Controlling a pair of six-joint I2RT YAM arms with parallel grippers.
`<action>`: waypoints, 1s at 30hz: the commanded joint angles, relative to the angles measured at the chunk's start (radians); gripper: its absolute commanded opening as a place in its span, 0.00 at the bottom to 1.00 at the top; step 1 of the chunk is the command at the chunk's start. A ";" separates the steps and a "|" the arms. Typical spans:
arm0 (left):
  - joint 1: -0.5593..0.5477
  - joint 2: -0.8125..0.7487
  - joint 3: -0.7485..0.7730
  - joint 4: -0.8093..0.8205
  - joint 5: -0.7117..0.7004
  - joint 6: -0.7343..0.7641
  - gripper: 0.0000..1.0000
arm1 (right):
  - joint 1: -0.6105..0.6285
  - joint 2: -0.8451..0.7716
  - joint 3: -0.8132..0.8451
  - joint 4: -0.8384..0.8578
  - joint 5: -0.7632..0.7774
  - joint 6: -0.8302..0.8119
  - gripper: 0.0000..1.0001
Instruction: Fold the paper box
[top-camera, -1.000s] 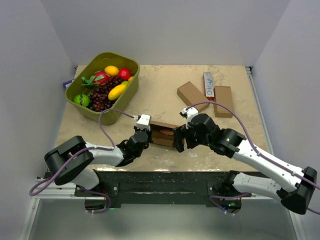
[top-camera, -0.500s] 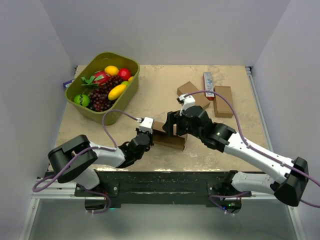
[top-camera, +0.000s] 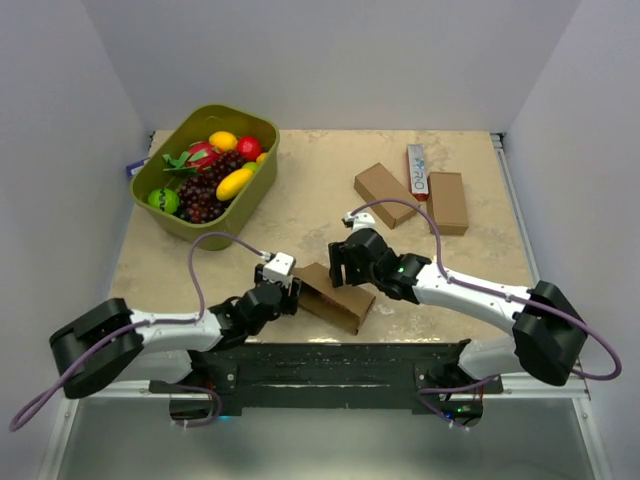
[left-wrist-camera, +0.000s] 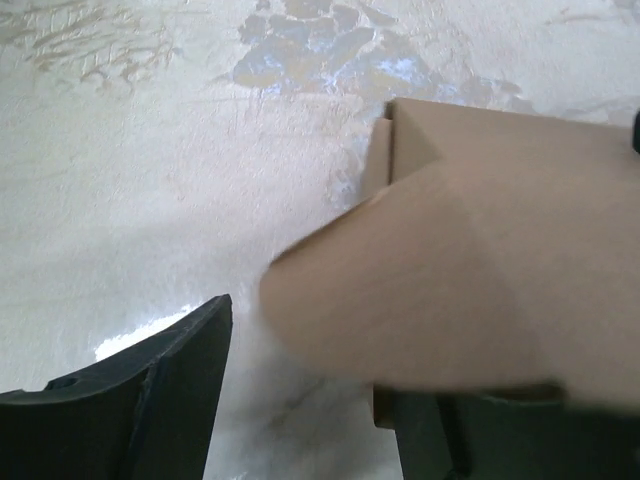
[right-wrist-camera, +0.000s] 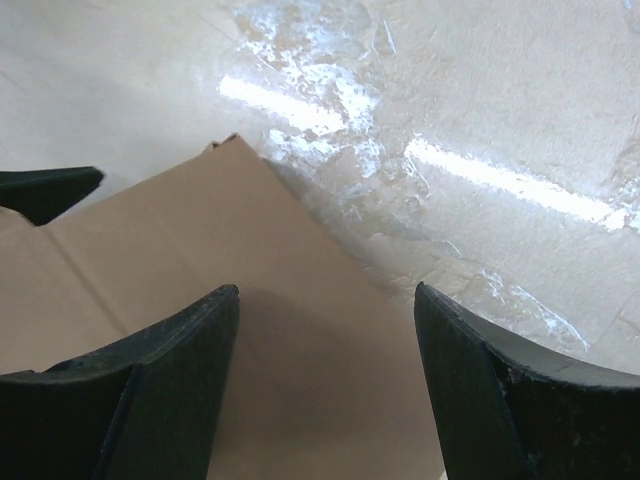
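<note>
- Left tool (top-camera: 292, 292), seen from overhead, sits at the near-left end of the paper box (top-camera: 335, 297), touching it or just short of it. The right tool (top-camera: 342, 268) hangs over the far edge of the same box. The box lies slantwise on the table (top-camera: 300, 200), close to the front edge and between the two arms, with its top panel down.
- Well apart at the back of the table are a green tub (top-camera: 215, 236) of fruit (top-camera: 200, 190) on the left, and two plain brown boxes (top-camera: 385, 190) and a white-and-red carton (top-camera: 418, 170) on the right.
- Left wrist view: the left tool (left-wrist-camera: 315, 380) has its jaws apart and grips nothing. A rounded cardboard flap (left-wrist-camera: 400, 290), blurred, lies across the gap and hides most of one finger. A corner of the paper box (left-wrist-camera: 500, 180) stands behind it on bare table (left-wrist-camera: 150, 150).
- Right wrist view: the right tool (right-wrist-camera: 325, 300) is spread wide and holds nothing. Its fingers (right-wrist-camera: 130, 400) are poised over the flat brown panel of the paper box (right-wrist-camera: 180, 240), with glossy table (right-wrist-camera: 500, 100) beyond. Whether they touch the panel cannot be told.
- The step in hand looks like closing the end flap while the top panel is held flat. It should go best if the right tool presses straight down near the panel's free edge while the left tool pushes the flap along its crease, slowly, so the light box does not slide or spring open.
</note>
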 joint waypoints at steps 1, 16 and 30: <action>-0.006 -0.168 -0.053 -0.092 0.121 -0.046 0.69 | 0.003 0.009 -0.003 0.033 0.044 0.020 0.74; -0.005 -0.510 -0.001 -0.460 0.324 -0.083 0.74 | 0.003 0.034 0.005 0.033 0.066 0.017 0.74; -0.002 -0.570 0.415 -0.652 0.361 -0.037 0.69 | 0.003 -0.020 0.026 -0.024 0.109 -0.002 0.75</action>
